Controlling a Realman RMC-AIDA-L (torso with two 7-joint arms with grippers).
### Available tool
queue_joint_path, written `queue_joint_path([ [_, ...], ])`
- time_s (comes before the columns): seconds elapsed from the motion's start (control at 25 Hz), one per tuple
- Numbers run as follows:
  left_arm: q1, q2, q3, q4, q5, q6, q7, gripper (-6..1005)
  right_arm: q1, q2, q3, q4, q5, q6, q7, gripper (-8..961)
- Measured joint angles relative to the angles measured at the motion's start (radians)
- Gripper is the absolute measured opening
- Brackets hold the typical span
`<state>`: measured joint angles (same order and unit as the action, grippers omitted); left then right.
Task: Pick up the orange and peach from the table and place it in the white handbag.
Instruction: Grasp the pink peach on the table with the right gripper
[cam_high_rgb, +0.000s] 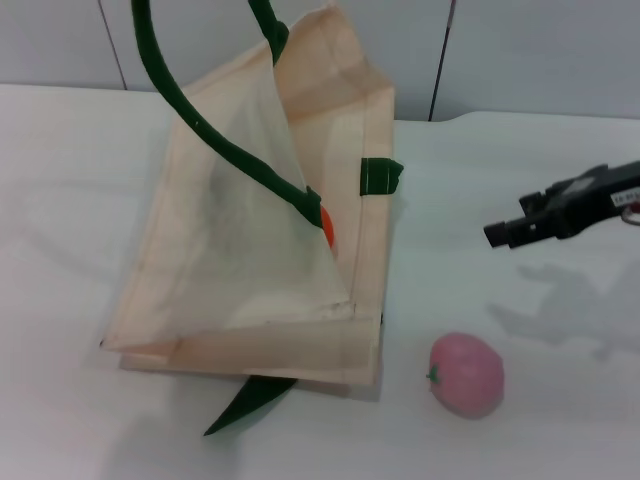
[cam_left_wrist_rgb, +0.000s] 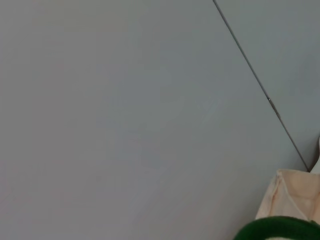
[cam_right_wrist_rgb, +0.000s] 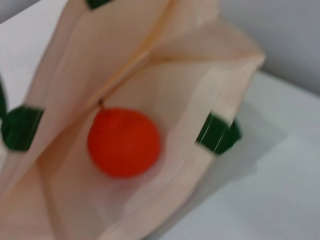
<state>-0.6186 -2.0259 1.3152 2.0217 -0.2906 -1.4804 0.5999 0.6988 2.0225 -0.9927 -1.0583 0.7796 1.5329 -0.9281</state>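
Right gripper (cam_high_rgb: 497, 236) hovering (pointing robot's left)

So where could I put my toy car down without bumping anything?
Bare table lies right of the peach, under the right pincer, and left of the bag. It is tight between bag and peach. The orange sits inside the bag.

**Hidden and cut-off items**

Bright orange round toy fruit (cam_high_rgb: 326, 226): only a sliver shows past the cream fabric tote bag's (cam_high_rgb: 330, 150) raised panel in the head view. Dark green strap handles (cam_high_rgb: 165, 75): cut off at the top edge. Black right gripper (cam_high_rgb: 497, 234): arm cut by the frame edge; finger state indiscernible. Left gripper: out of view.
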Motion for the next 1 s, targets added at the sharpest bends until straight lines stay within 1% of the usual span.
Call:
queue_joint_path([
  [0.16, -0.002, 0.001, -0.002, 0.000, 0.005, 0.001, 0.003, 134, 0.000, 0.000, -0.003, 0.006, -0.055, 0.037, 0.008, 798],
  [0.32, -0.005, 0.001, 0.000, -0.009, 0.022, 0.002, 0.007, 134, 0.011, 0.001, -0.032, 0.020, -0.105, 0.084, 0.023, 797],
  [0.64, -0.010, 0.003, 0.002, -0.041, 0.039, 0.003, 0.014, 134, 0.032, 0.007, -0.097, 0.105, -0.094, 0.130, 0.025, 796],
  [0.8, -0.011, 0.003, 0.002, -0.048, 0.039, -0.002, 0.014, 134, 0.048, 0.011, -0.106, 0.141, -0.083, 0.140, 0.025, 796],
  [1.0, -0.015, 0.003, 0.002, -0.064, 0.039, -0.006, 0.014, 134, 0.061, 0.012, -0.116, 0.184, -0.073, 0.141, 0.021, 796],
])
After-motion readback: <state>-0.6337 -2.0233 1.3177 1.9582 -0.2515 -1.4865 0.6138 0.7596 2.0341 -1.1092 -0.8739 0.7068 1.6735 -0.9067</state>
